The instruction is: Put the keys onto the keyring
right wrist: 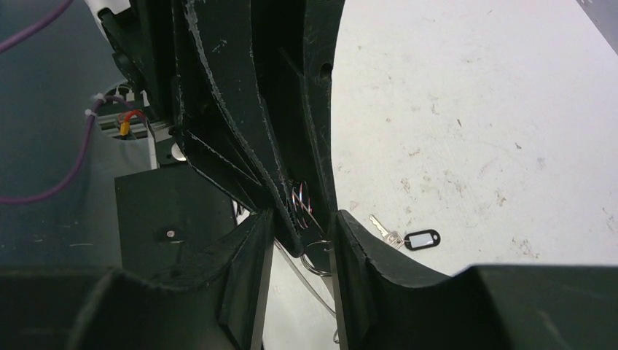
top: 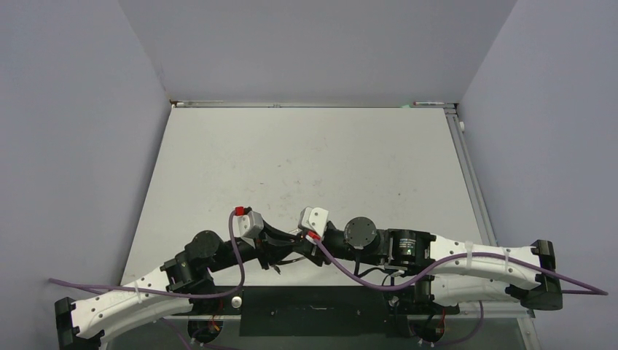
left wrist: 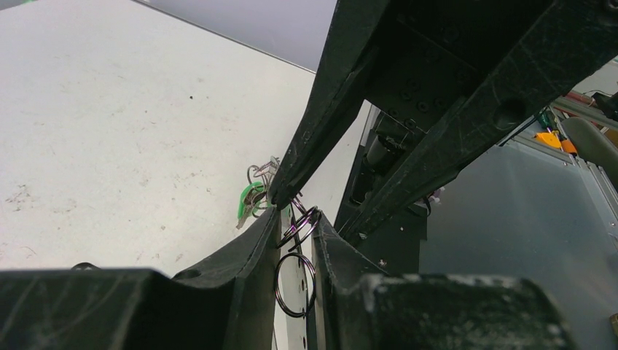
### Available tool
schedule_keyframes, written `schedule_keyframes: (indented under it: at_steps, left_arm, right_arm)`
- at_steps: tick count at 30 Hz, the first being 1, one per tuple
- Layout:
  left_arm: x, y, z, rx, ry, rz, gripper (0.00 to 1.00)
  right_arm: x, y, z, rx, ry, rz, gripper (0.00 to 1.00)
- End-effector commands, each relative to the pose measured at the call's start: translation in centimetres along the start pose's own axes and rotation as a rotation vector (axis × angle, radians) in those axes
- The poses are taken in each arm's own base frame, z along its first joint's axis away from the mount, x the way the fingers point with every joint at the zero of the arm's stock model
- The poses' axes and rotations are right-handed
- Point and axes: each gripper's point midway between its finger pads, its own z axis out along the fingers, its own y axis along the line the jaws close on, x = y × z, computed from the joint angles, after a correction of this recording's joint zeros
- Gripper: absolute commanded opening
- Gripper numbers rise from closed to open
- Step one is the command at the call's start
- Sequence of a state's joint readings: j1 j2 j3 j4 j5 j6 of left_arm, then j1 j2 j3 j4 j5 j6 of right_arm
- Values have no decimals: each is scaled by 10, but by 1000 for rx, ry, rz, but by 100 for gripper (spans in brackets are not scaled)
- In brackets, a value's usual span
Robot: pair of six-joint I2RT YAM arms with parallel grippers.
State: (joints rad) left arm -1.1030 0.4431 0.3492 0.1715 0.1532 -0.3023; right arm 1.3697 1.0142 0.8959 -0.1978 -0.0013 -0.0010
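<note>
In the left wrist view my left gripper [left wrist: 295, 219] is shut on the keyring [left wrist: 300, 227]. Its coiled silver rings are pinched between the tips, and one loose ring [left wrist: 294, 284] hangs below them. The keyring's green piece [left wrist: 251, 200] and small metal bits dangle just beyond, above the table. My right gripper [right wrist: 302, 219] meets it tip to tip, jaws apart around the left fingertips and the rings [right wrist: 300, 198]. One silver key [right wrist: 382, 227] with a black tag [right wrist: 421, 238] lies on the table beside the right finger. From above, both grippers [top: 286, 249] meet near the front edge.
The white table [top: 306, 160] stretches away behind the arms, walled on three sides. Purple cables [top: 342, 266] loop over both arms. A dark plate [top: 313, 310] and the arm bases sit along the near edge.
</note>
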Motion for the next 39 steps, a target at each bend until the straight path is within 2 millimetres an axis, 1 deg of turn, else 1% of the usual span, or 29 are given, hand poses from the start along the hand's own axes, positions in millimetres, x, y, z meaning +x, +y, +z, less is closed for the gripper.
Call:
schedule_keyframes:
  at_steps: [1, 5, 8, 11, 16, 20, 23, 26, 30, 35, 36, 39]
  left_arm:
    - [-47, -21, 1, 75, -127, 18, 0]
    - [-44, -20, 1, 73, -119, 18, 0]
    - [-44, -21, 1, 78, -120, 19, 0]
    - [-45, -23, 2, 88, -121, 18, 0]
    - [-46, -23, 2, 86, -116, 18, 0]
    - [-46, -24, 2, 86, -116, 18, 0]
    - [-46, -24, 2, 87, -114, 17, 0]
    - [-46, -24, 2, 89, -116, 17, 0]
    - [-47, -26, 2, 98, -116, 18, 0]
    - [-49, -33, 0, 130, -114, 21, 0]
    - [-50, -35, -1, 136, -115, 21, 0]
    - [-52, -37, -1, 142, -115, 22, 0]
  right_arm:
    - [-21, -10, -3, 47, -40, -30, 34]
    - [-36, -6, -16, 17, -87, -39, 34]
    - [-41, -10, -23, 34, -110, -43, 34]
    - [-37, -16, -21, 63, -91, -48, 34]
    - [-30, -8, -11, 22, -59, -54, 34]
    - [-29, 1, -9, -31, -58, -59, 34]
    - [-30, 2, -9, -37, -59, -60, 34]
    - [-26, 4, -7, -43, -40, -63, 34]
    - [-18, 14, -3, -104, -13, -77, 33]
    - [-13, 39, -5, -273, 11, -92, 31]
    - [-13, 43, -6, -307, 14, -94, 29]
    - [-16, 50, -11, -364, 8, -96, 17]
